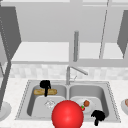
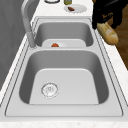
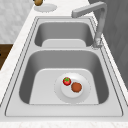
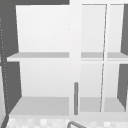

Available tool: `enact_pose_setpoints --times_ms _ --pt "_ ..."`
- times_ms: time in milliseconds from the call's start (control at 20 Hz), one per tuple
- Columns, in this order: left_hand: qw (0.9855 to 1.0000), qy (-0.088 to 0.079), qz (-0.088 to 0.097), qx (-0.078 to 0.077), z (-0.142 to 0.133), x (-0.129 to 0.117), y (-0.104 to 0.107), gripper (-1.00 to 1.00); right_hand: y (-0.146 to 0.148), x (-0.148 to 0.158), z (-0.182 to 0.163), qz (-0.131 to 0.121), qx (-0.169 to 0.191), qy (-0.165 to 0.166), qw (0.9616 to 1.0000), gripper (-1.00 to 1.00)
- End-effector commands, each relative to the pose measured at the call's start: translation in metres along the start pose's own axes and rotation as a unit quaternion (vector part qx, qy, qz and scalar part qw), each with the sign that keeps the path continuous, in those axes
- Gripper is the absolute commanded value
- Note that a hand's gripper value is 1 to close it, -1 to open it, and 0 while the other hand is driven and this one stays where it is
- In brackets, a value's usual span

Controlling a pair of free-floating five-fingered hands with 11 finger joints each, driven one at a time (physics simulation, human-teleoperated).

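Baguette (image 1: pixel 45 91) is mid-carry over sink's (image 1: pixel 24 100) left basin in left hand's (image 1: pixel 45 85) curled grip; right hand (image 1: pixel 98 116) idles w/ fingers curled, holding nothing; next needs a steady hold.

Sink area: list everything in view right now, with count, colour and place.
Sink: one, steel, two basins.
Faucet: one, grey, behind the divider.
Plate: one, white, right basin floor.
Strawberry: one, red, on that plate.
Brown round food: one, beside the strawberry.
Baguette: one, tan, held above the left basin's front.
Red ball: one, front centre.
Counter plates: white, one each side, food on the right one.
Left hand: black, curled round the baguette.
Right hand: black, front right.
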Motion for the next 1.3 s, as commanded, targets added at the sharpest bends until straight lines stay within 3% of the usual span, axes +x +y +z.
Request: enact_pose_setpoints --times_ms 0,800,950,1100,1250 --pt "0.9999 -0.016 0.002 -0.006 0.003 -0.028 -0.023 1.00 0.000 0.000 0.000 0.000 0.000 0.000 1.0000 0.00" --pt "0.9999 -0.016 0.003 -0.004 0.020 -0.143 -0.131 1.00 0.000 0.000 0.000 0.000 0.000 0.000 1.0000 0.00" --pt "0.9997 -0.024 0.005 -0.006 0.022 -0.165 -0.151 1.00 0.000 0.000 0.000 0.000 0.000 0.000 1.0000 0.00" --pt "0.9992 -0.039 0.005 -0.011 0.025 -0.169 -0.177 1.00 0.000 0.000 0.000 0.000 0.000 0.000 1.0000 0.00" --pt "0.9992 -0.040 0.004 -0.007 0.023 -0.173 -0.204 1.00 0.000 0.000 0.000 0.000 0.000 0.000 1.0000 0.00"
